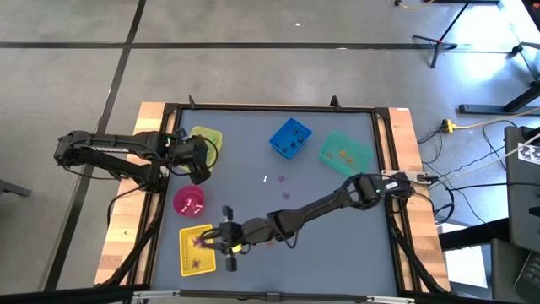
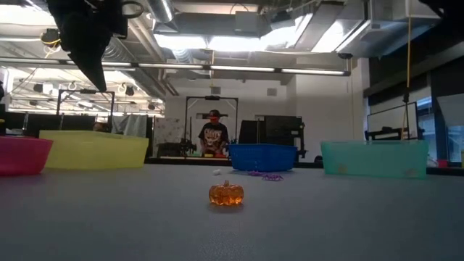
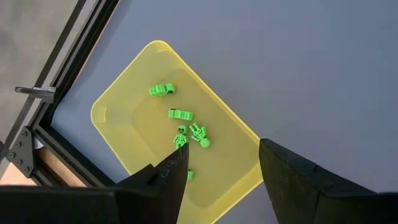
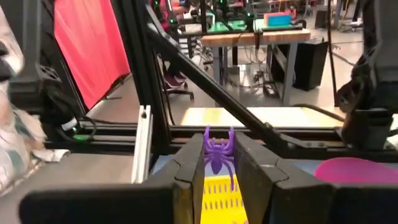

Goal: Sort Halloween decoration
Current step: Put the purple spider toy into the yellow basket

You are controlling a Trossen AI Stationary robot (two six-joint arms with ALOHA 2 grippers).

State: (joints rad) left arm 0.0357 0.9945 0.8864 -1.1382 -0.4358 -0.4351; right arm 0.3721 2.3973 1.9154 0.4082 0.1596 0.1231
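My right gripper [image 4: 219,163] reaches across to the near left of the table [image 1: 337,253]. It is shut on a purple spider [image 4: 217,149] and hovers over a yellow slatted basket [image 1: 196,251] that holds purple trinkets. My left gripper [image 3: 224,168] hangs open over a yellow bin [image 3: 168,124] at the far left, in which several green trinkets lie. An orange pumpkin [image 2: 226,193] rests on the table near its front edge. Small purple trinkets [image 1: 285,187] and a white one [image 1: 265,178] lie loose at mid-table. My right gripper pinches the purple spider by its body [image 4: 217,160] between the two fingers. The spider's legs stick out past the fingertips. The fingers lie level and point toward the table's left edge. The spider is lifted clear, above the yellow basket [image 4: 217,196].
A pink bowl [image 1: 188,201] sits between the yellow bin and the basket. A blue bin [image 1: 289,138] and a teal bin [image 1: 345,152] stand at the far right. A black frame rail [image 4: 186,134] edges the table. A person [image 2: 214,134] stands in the room beyond.
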